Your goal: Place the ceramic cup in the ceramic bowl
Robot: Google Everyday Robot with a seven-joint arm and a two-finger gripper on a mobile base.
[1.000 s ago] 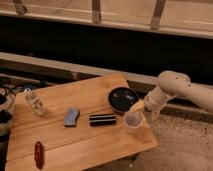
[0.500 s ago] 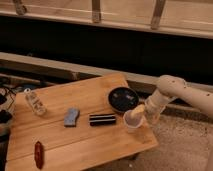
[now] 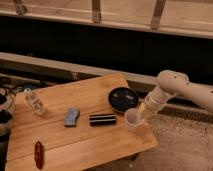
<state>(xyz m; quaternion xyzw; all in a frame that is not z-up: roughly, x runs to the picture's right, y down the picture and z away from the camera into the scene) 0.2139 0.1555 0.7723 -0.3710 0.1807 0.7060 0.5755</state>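
White ceramic cup (image 3: 133, 118) at gripper (image 3: 139, 114), just beside ceramic bowl (image 3: 123, 98)

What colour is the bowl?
The bowl is glossy black, camera view; the tool sits at the cup beside it.

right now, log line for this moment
gripper: at white cup, near table edge | cup: beside dark bowl, not in it | placing: not done

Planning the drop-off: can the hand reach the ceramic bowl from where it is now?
Probably yes. The hand is at the ceramic cup, and the ceramic bowl lies right next to it with nothing between; the black bar sits off to the side.
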